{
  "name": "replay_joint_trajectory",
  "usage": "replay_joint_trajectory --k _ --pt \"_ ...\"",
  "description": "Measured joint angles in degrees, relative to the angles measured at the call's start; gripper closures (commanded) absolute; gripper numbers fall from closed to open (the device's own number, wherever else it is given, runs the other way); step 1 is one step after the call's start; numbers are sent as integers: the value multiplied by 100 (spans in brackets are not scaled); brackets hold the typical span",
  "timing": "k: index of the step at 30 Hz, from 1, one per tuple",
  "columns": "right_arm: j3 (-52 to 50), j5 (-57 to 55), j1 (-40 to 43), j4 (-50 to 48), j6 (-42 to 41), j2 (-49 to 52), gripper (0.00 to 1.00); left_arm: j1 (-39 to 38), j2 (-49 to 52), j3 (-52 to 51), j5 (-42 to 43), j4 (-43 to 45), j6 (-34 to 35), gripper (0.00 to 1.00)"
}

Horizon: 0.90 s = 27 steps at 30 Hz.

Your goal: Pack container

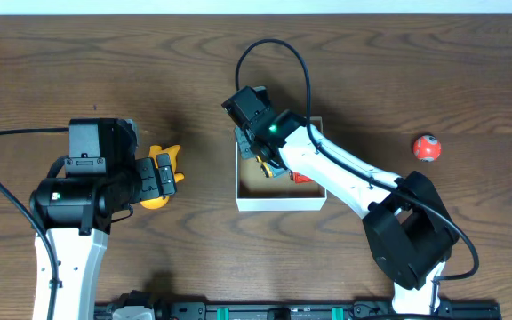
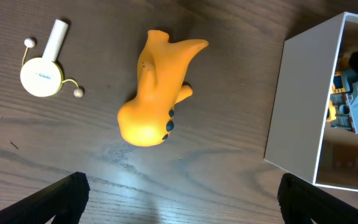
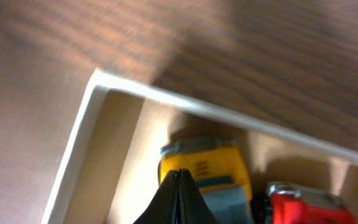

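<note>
The container (image 1: 280, 204) is a white-walled shallow box with a brown inside, at the table's middle. It also shows in the left wrist view (image 2: 303, 106) and in the right wrist view (image 3: 229, 115). A yellow and grey toy (image 3: 207, 168) and a red toy (image 3: 303, 202) lie inside it. My right gripper (image 3: 179, 199) is shut with nothing between its tips, just above the yellow toy in the box's far left corner (image 1: 260, 153). An orange animal toy (image 2: 154, 93) lies on the table left of the box. My left gripper (image 2: 182, 199) is open and empty above it (image 1: 163, 173).
A red ball (image 1: 427, 148) lies on the table right of the box. A small white round thing with a handle and yellow cords (image 2: 42, 74) lies left of the orange toy. The right arm reaches across the box.
</note>
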State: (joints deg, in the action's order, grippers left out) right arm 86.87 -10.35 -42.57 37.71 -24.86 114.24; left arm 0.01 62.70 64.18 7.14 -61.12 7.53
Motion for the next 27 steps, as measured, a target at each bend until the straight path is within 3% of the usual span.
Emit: replay_joint_trajectory --k 27 --pt "7 686 -50 160 1268 2 99 0 0 0 0 2 0 2"
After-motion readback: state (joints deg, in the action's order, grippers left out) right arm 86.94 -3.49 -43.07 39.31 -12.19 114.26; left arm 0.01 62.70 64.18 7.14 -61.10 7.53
